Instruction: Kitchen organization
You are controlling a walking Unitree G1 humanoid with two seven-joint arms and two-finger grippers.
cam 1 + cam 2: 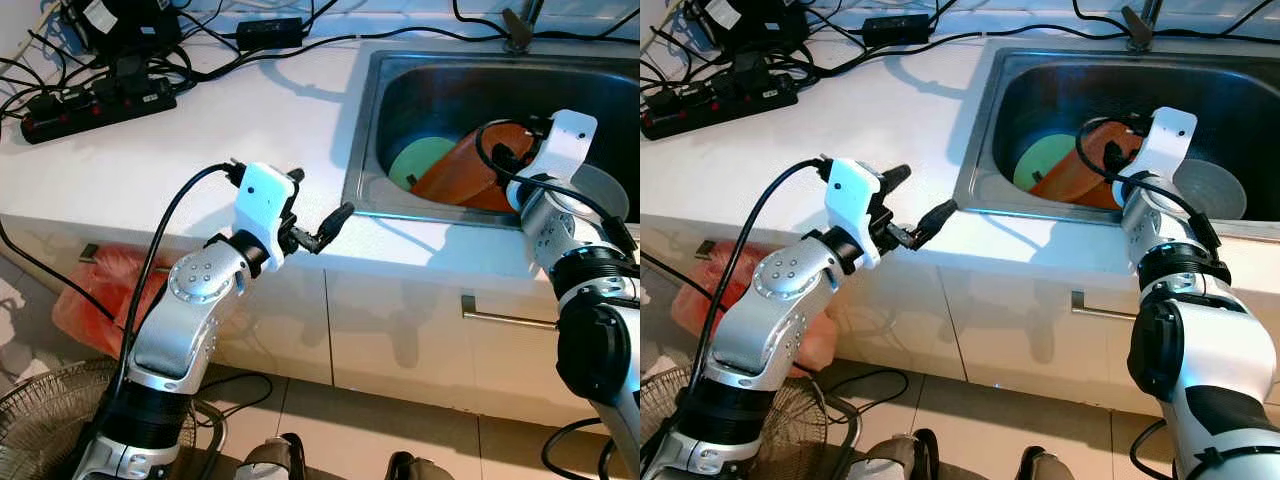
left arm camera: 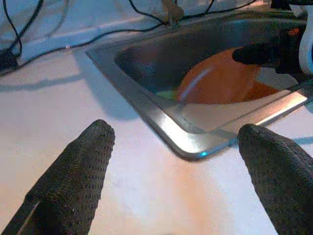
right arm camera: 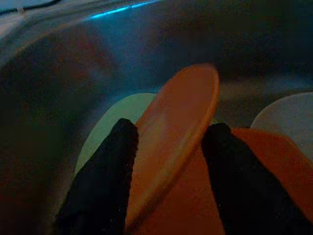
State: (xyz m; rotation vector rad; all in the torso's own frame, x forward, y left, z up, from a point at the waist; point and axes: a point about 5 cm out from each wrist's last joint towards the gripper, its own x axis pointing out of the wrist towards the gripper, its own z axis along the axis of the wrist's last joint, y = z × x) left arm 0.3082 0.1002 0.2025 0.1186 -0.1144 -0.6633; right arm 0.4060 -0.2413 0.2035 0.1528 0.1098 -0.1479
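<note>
The right gripper (image 3: 168,147) reaches down into the steel sink (image 1: 362,150) on the right of the white counter (image 1: 200,150), its two black fingers (image 3: 105,176) set on either side of an orange plate (image 3: 178,132) and clamped on its rim. That plate stands tilted on edge, raised off the sink floor, near the middle of the basin. Beneath it lies a pale green plate (image 1: 415,158) flat on the bottom toward the left, a second orange dish (image 3: 274,166) sits under the raised one on the near side, and a grey bowl (image 1: 1210,188) rests to the right, just beside the gripper's white wrist housing. The left gripper (image 1: 318,232) hovers over the near edge of the counter, to the left of the sink's near-left corner, and holds nothing; its fingertips (image 2: 80,166) stand wide apart, pointing toward the basin. At the far left of the counter lie a black power strip (image 1: 95,105) and a tangle of black cables (image 1: 200,45). Below the counter a cabinet front carries a metal handle (image 1: 505,318), and a red bag (image 1: 105,295) hangs from a cabinet handle at the left.
</note>
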